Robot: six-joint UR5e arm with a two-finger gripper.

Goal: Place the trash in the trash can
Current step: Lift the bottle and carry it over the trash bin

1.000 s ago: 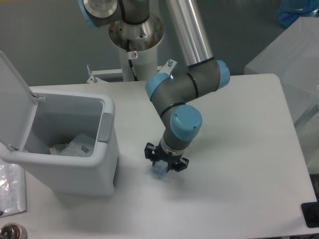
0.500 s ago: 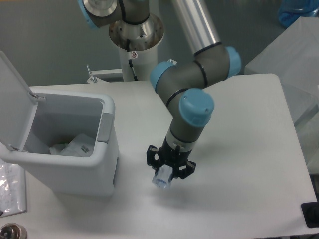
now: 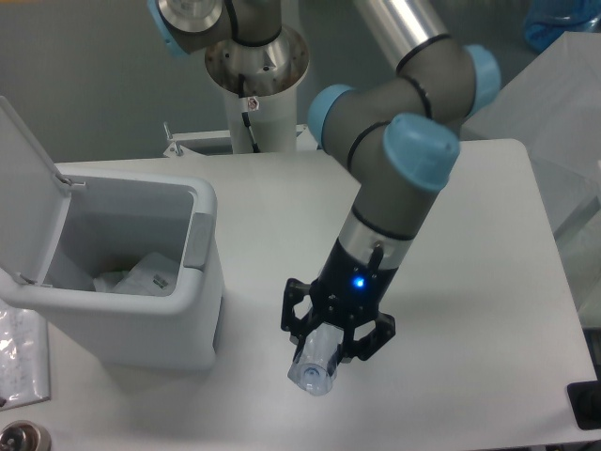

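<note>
Now the claw (image 3: pixel 331 336) is clamped on the clear bottle (image 3: pixel 316 363), lifted off the counter (image 3: pixel 470 282); left of it, the trash can (image 3: pixel 131 272) stands with lid up.

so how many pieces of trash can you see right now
2. A clear bottle is held in the gripper above the table. A crumpled wrapper lies inside the open trash can. More could be hidden behind the bin's walls.

One fixed camera, high front (single view), angled down at table (image 3: pixel 470 282), fairly close
</note>
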